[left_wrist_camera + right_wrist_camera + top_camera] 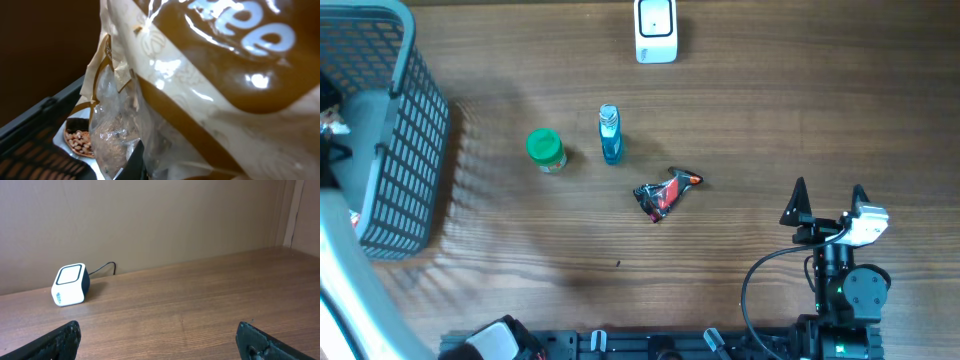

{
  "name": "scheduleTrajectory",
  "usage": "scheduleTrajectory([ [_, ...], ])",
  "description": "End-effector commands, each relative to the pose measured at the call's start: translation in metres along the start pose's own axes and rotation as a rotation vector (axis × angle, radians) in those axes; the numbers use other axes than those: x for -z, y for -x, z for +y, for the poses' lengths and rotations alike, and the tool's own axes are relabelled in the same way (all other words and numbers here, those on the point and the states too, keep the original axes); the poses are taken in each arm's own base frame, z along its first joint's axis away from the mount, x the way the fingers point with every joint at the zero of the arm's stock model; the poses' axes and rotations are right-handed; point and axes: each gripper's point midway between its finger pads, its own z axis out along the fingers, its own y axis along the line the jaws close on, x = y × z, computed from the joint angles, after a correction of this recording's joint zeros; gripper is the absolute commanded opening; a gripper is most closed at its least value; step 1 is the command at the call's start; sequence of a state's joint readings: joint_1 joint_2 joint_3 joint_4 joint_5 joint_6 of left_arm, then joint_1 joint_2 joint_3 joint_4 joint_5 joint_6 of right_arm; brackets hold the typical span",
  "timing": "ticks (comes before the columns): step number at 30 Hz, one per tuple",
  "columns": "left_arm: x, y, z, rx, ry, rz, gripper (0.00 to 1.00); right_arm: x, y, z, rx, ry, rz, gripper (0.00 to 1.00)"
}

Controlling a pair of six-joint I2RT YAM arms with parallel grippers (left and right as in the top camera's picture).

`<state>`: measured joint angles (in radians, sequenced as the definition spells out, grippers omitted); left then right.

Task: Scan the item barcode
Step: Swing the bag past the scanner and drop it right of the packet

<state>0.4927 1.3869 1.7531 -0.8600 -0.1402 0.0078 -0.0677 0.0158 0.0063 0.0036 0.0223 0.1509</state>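
**A:** Status on the scan?

**B:** Left claw [132, 167] is pressed together and looks pinched on the brown-and-cream glossy plastic snack bag [215, 100]. The bag hangs right against the wrist camera, over the grey mesh plastic basket [415, 150]. Right claw [829, 190] is spread wide and empty, low over the tabletop [770, 110], well apart from everything.

**A:** Scanner?

**B:** White box-shaped barcode scanner [655, 30] at the far tabletop edge, window angled upward. Can't see the bag's barcode from here.

**A:** Approach?

**B:** My take:
- Lift the bag clear of the basket rim.
- Carry it high over the green-lidded jar [545, 148] and blue bottle [610, 135].
- Hold it near the window and rotate slowly until the code faces it.
- Keep the film taut, since glare and creases will likely kill reads.
- No fast swings: it's a thin pinch on slippery film.
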Motion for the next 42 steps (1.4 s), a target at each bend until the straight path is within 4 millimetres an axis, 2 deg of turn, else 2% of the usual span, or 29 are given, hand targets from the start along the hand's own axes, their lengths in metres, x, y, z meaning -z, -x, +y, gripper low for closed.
scheduleTrajectory([
  [1,0.083,0.016,-0.077,0.029,-0.522,-0.09,0.04,0.0,0.0,0.003,0.019,0.017,-0.002,1.0],
  [2,0.107,0.016,-0.095,0.012,-0.647,-0.106,0.04,0.0,0.0,0.003,0.019,0.017,-0.002,1.0],
  [5,0.161,0.008,-0.136,-0.048,-0.895,-0.121,0.04,0.0,0.0,0.003,0.019,0.017,-0.002,1.0],
  [7,0.18,-0.003,-0.156,-0.082,-0.98,-0.094,0.04,0.0,0.0,0.003,0.019,0.017,-0.002,1.0],
  [13,0.23,-0.053,-0.237,-0.233,-1.284,0.059,0.04,0.0,0.0,0.003,0.019,0.017,-0.002,1.0],
  [15,0.249,-0.077,-0.273,-0.301,-1.398,0.124,0.04,0.0,0.0,0.003,0.019,0.017,-0.002,1.0],
  [17,0.256,-0.098,-0.299,-0.354,-1.439,0.182,0.04,0.0,0.0,0.003,0.019,0.017,-0.002,1.0],
  [21,0.247,-0.16,-0.356,-0.494,-1.382,0.307,0.04,0.0,0.0,0.003,0.019,0.017,-0.002,1.0],
  [23,0.238,-0.201,-0.386,-0.576,-1.341,0.376,0.04,0.0,0.0,0.003,0.019,0.017,-0.002,1.0],
  [25,0.217,-0.241,-0.411,-0.65,-1.261,0.434,0.04,0.0,0.0,0.003,0.019,0.017,-0.002,1.0],
  [29,0.181,-0.303,-0.441,-0.732,-1.172,0.539,0.04,0.0,0.0,0.003,0.019,0.017,-0.002,1.0],
  [32,0.157,-0.344,-0.451,-0.783,-1.116,0.606,0.04,0.0,0.0,0.003,0.019,0.017,-0.002,1.0],
  [33,0.147,-0.366,-0.453,-0.822,-1.077,0.639,0.04,0.0,0.0,0.003,0.019,0.017,-0.002,1.0],
  [35,0.14,-0.389,-0.453,-0.87,-1.03,0.661,0.04,0.0,0.0,0.003,0.019,0.017,-0.002,1.0],
  [37,0.14,-0.405,-0.454,-0.905,-1.013,0.673,0.04,0.0,0.0,0.003,0.019,0.017,-0.002,1.0],
  [39,0.154,-0.419,-0.457,-0.943,-1.03,0.677,0.04,0.0,0.0,0.003,0.019,0.017,-0.002,1.0],
  [41,0.166,-0.426,-0.46,-0.962,-1.052,0.668,0.32,0.0,0.0,0.003,0.019,0.017,-0.002,1.0],
  [42,0.172,-0.429,-0.462,-0.973,-1.062,0.66,0.28,0.0,0.0,0.003,0.019,0.017,-0.002,1.0],
])
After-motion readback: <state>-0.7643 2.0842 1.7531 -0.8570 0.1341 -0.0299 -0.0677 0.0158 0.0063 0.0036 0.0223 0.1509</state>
